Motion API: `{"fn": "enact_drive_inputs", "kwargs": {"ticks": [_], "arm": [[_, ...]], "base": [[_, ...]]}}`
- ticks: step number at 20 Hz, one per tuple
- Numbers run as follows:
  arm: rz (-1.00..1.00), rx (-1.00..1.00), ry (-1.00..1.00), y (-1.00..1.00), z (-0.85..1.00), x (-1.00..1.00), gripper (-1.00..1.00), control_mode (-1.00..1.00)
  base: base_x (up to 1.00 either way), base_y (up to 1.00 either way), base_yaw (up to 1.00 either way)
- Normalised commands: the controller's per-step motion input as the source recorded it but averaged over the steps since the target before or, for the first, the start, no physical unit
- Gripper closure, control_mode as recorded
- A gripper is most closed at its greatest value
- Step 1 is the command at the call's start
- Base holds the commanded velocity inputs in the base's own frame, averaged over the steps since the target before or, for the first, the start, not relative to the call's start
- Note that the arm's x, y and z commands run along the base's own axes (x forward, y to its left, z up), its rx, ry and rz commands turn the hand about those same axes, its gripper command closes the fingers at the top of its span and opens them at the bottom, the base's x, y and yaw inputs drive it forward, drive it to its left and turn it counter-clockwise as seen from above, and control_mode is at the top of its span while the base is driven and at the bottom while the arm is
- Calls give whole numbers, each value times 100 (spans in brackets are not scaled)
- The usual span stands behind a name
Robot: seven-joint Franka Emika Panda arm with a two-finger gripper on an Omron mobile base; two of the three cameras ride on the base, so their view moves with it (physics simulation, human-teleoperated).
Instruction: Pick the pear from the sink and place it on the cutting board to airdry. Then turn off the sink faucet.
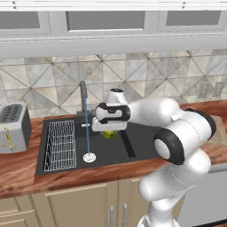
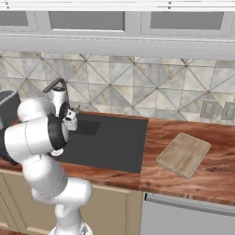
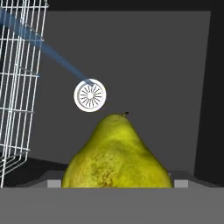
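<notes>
Gripping the pear point(image 3: 116, 153), the gripper point(image 1: 109, 131) hovers over the sink point(image 1: 142, 148); right base view shows the cutting board point(image 2: 183, 154).

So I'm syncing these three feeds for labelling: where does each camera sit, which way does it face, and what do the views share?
Left base view: behind the arm to its left, facing forward and down at the sink, faucet and wire rack; the white arm rises lower right.
Right base view: behind to the right, over the sink and cutting board; the arm rises lower left.
Hand view: on the hand, looking along the gripper at the pear and drain.
Shared: sink in all three; pear in the left base and hand views.
</notes>
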Motion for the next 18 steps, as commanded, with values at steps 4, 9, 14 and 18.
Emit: {"fn": "enact_drive_inputs", "kwargs": {"ticks": [4,9,14,18], "arm": [[0,0,0,-43,61,-81,100,-100],[0,0,-3,-46,73,-77,100,-100],[0,0,-2,-61,71,-79,100,-100],[0,0,-3,-65,67,-77,100,-100]], "base": [[0,0,0],[0,0,0],[0,0,0],[0,0,0]]}}
